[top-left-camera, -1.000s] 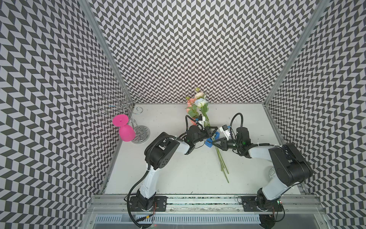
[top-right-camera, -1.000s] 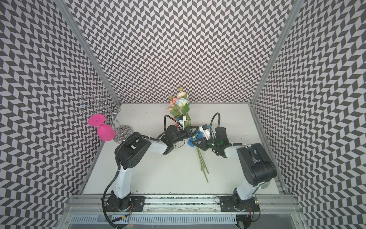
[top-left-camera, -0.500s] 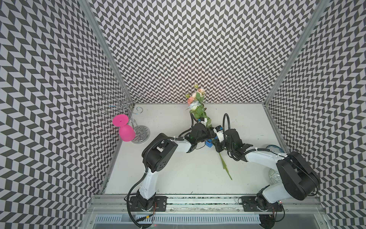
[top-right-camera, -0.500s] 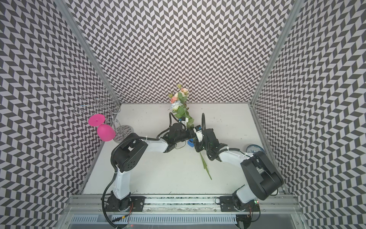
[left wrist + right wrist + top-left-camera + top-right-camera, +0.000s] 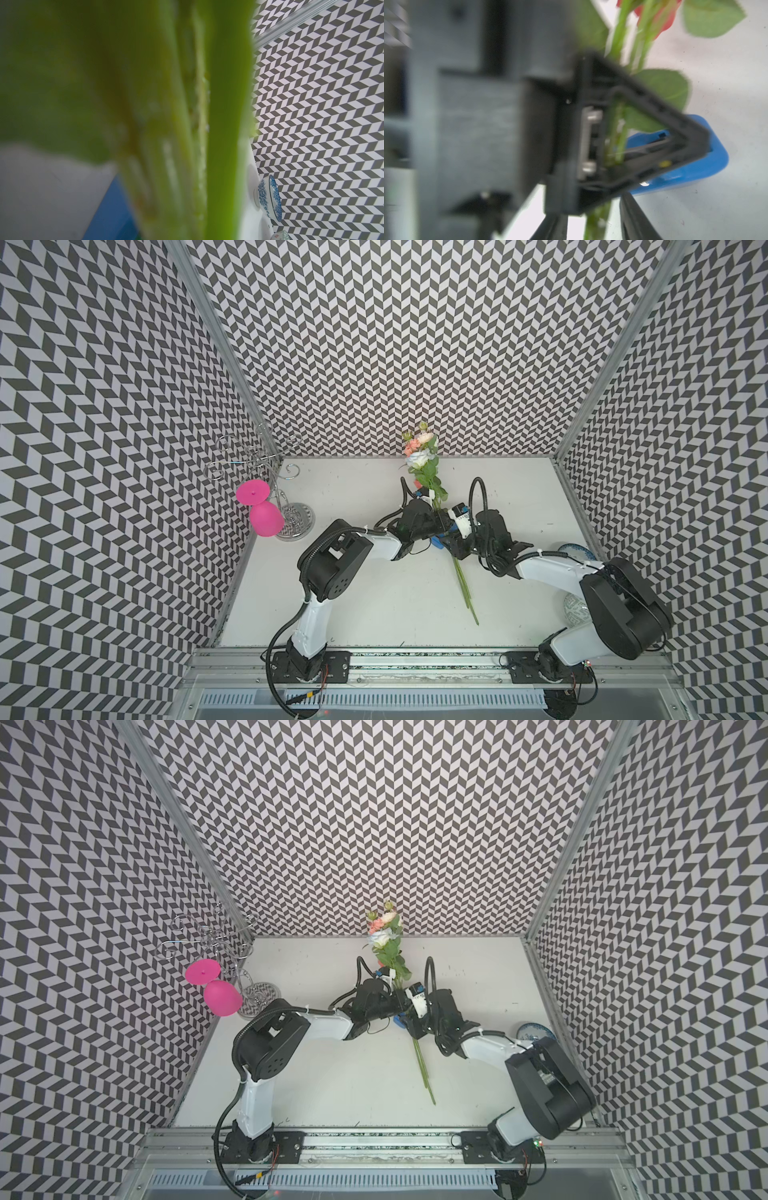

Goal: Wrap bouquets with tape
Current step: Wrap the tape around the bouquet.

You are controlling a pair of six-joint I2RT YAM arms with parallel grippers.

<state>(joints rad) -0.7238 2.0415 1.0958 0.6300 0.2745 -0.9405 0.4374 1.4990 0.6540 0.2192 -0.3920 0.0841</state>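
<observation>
Moved: against a second ago, the right arm (image 5: 552, 568) has swung its elbow toward the near edge of the table (image 5: 374, 605), baring a blue-patterned bowl (image 5: 575, 549) by the right wall. The bouquet (image 5: 461, 578) has barely shifted.
Bouquet: a thin bundle of green stems running from the middle of the table toward the near edge. The pink, peach and white blooms (image 5: 419, 447) point at the back wall. Both grippers meet at its middle.
Left gripper (image 5: 444, 526): clamped tight on the stems just below the leaves. Its wrist view is almost filled with blurred green (the stems lie right against the lens).
Right gripper (image 5: 456, 549): at the stems just beside the left gripper, on the side of the cut ends. In the right wrist view its fingers (image 5: 636, 224) stand apart with a stem between them and daylight on either side, so it holds nothing.
Tape dispenser (image 5: 436, 540): bright blue, on the table under the two grippers and partly hidden by them in both top views. In the right wrist view it lies directly behind the left gripper's tip. I cannot tell whether any strip reaches the stems.
Right side: a second bowl (image 5: 575, 608) sits half hidden behind the right arm, near the first.
Left corner: a pink goblet (image 5: 266, 518) hangs upside down on a wire rack (image 5: 253, 456), well apart from the work.
</observation>
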